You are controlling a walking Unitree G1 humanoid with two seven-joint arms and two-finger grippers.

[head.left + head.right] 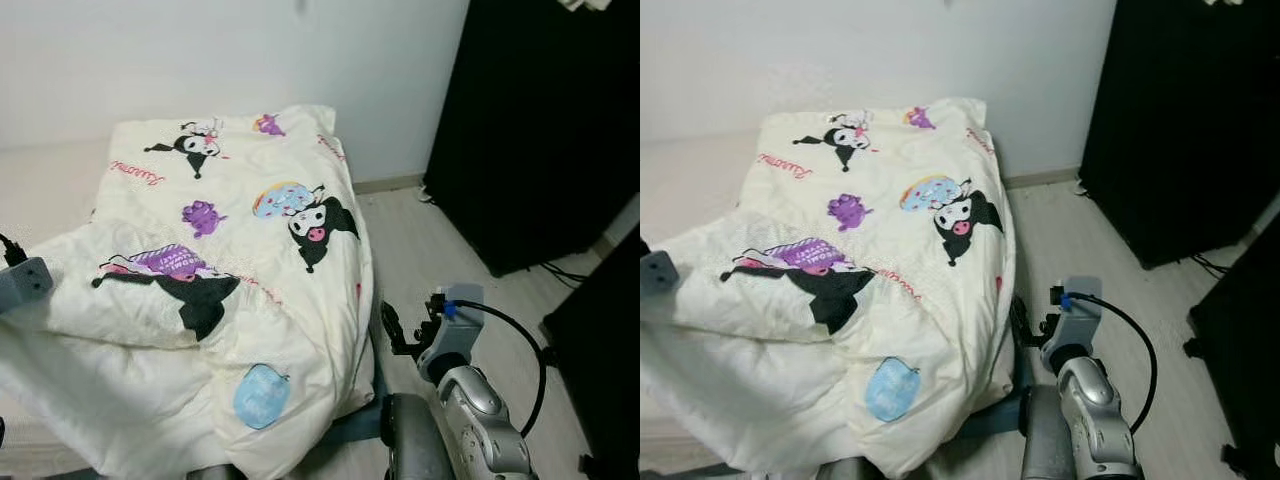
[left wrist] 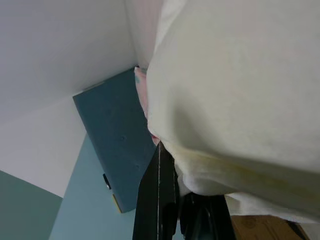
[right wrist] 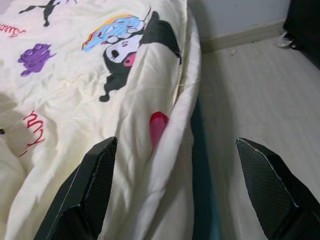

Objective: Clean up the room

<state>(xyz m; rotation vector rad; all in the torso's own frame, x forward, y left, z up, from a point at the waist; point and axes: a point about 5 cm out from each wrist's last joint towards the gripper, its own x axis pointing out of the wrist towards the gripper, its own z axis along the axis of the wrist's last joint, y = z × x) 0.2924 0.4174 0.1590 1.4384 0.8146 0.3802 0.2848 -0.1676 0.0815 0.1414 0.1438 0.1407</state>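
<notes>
Duvet (image 1: pixel 230 260) (cream, cartoon print) lies over the bed (image 2: pixel 117 150), far end fairly flat toward the wall, near end bunched w/ a fold doubled back on the left side. Right edge hangs over the bed's side toward the floor (image 1: pixel 450 250).

Left gripper (image 2: pixel 167 210) is at the left edge of the duvet, fingers pinched together on a thick roll of fabric, so it has hold of the duvet. Right gripper (image 3: pixel 175 195) sits low beside the bed's right side, fingers spread wide w/ nothing between them, the hanging duvet edge just ahead.

Step in hand looks like straightening the duvet. To do it well: bring the right gripper onto the hanging edge & close on one layer only (the hem, not the bulk), then pull both sides evenly toward the foot so the folded-back flap opens out. Uneven pull prob. twists it or drags it off the side
</notes>
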